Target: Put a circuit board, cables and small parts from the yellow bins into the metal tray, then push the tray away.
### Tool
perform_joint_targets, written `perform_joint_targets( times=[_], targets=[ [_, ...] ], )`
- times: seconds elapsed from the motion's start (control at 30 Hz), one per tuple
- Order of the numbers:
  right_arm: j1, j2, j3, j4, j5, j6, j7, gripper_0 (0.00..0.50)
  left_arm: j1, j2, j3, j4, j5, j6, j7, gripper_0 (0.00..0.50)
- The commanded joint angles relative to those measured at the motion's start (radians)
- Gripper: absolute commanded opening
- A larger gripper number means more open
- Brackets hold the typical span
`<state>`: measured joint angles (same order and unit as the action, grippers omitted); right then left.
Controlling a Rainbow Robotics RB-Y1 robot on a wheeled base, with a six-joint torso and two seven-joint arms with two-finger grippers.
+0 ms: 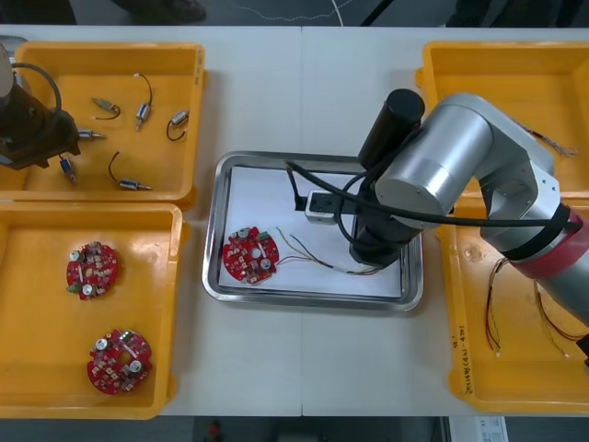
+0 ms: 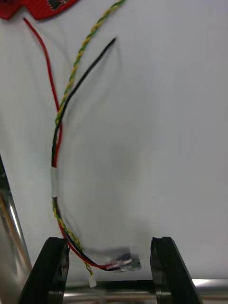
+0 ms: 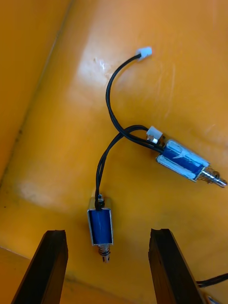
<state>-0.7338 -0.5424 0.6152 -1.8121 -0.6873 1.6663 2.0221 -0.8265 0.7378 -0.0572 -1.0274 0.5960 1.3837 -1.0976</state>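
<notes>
The metal tray point(image 1: 213, 230), white inside, holds a round red circuit board point(image 1: 250, 255) and a red, black and yellow cable point(image 1: 317, 261). My right gripper point(image 1: 373, 261) hangs low over the tray's right part. In the right wrist view the right gripper point(image 2: 109, 268) is open, and the cable point(image 2: 59, 142) lies flat on the white floor with its plug end between the fingers. My left gripper point(image 1: 41, 147) is over the far-left bin point(image 1: 110, 51). It is open point(image 3: 107, 266) just above a small metal part point(image 3: 100, 227) with a blue body; a second part point(image 3: 183, 161) lies beyond.
Several small metal parts point(image 1: 143, 112) lie scattered in the far-left bin. The near-left bin point(image 1: 28, 216) holds two more circuit boards point(image 1: 92, 270) point(image 1: 118, 361). Thin cables point(image 1: 492, 313) lie in the near-right bin point(image 1: 460, 368). The board's edge point(image 2: 38, 8) shows beyond the right fingers.
</notes>
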Motion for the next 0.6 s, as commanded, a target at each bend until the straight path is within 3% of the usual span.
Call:
perform_joint_targets(
  times=[0.03, 0.3, 0.6],
  targets=[
    [0.008, 0.01, -0.091, -0.064, 0.014, 0.066, -0.005, 0.5, -0.045, -0.024, -0.027, 0.018, 0.018, -0.022, -0.045, 0.5],
    [0.008, 0.01, -0.219, -0.145, 0.045, 0.254, -0.013, 0.5, -0.045, -0.034, -0.027, 0.053, 0.021, -0.038, -0.064, 0.5],
    [0.007, 0.001, -0.391, -0.219, 0.032, 0.254, -0.025, 0.5, -0.019, -0.034, -0.027, 0.064, 0.019, -0.089, -0.09, 0.5]
  ],
)
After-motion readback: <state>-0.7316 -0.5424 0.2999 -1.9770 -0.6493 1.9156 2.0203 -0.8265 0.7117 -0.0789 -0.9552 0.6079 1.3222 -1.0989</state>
